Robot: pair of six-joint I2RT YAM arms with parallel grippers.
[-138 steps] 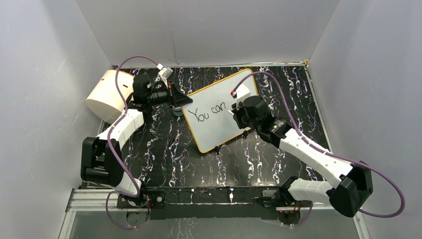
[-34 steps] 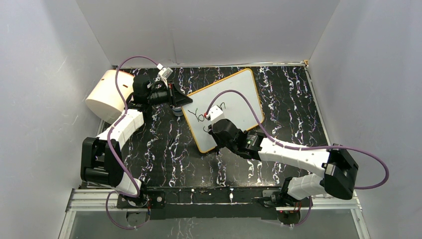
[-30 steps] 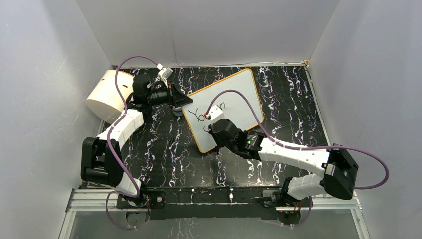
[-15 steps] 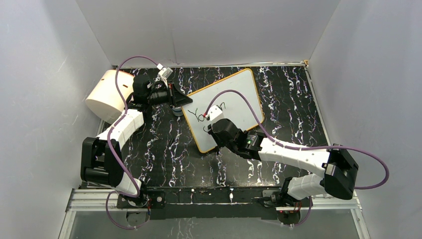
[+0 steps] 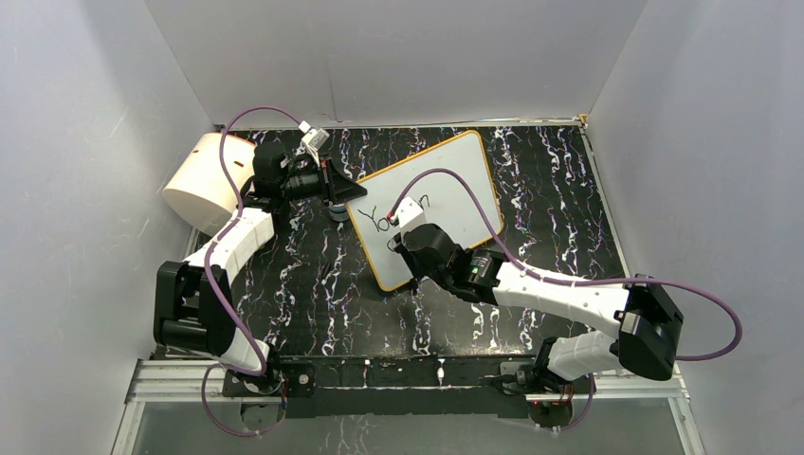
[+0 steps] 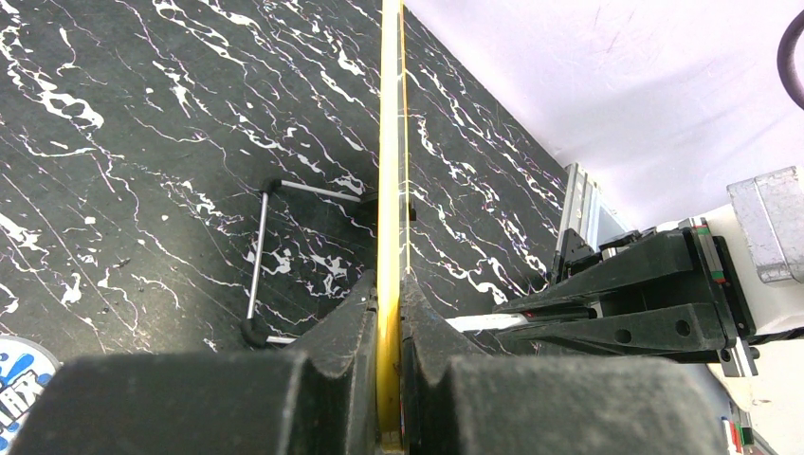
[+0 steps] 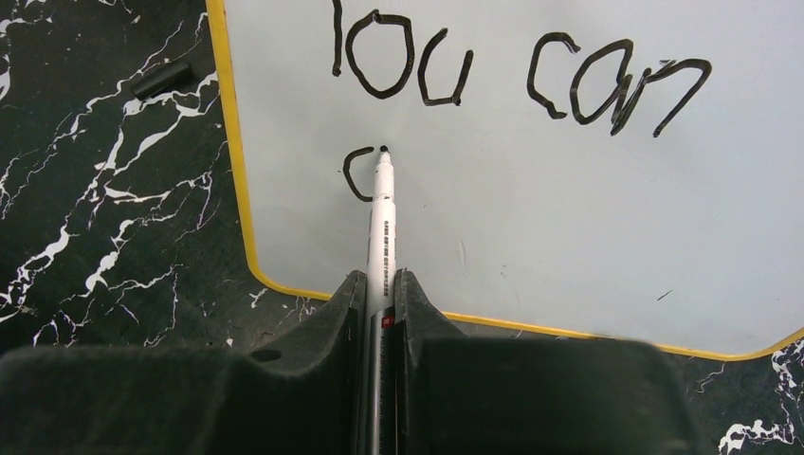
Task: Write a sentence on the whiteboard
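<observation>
White whiteboard (image 7: 531,218) rimmed yellow, black lettering (image 7: 512,81), white marker (image 7: 383,227), black table (image 7: 95,237) veined white

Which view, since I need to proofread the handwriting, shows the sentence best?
The right wrist view: the sentence reads "You can", plus a started curve at the marker tip. The top external view shows it tiny, partly hidden by the right arm. The left wrist view sees the whiteboard edge-on, no writing.
</observation>
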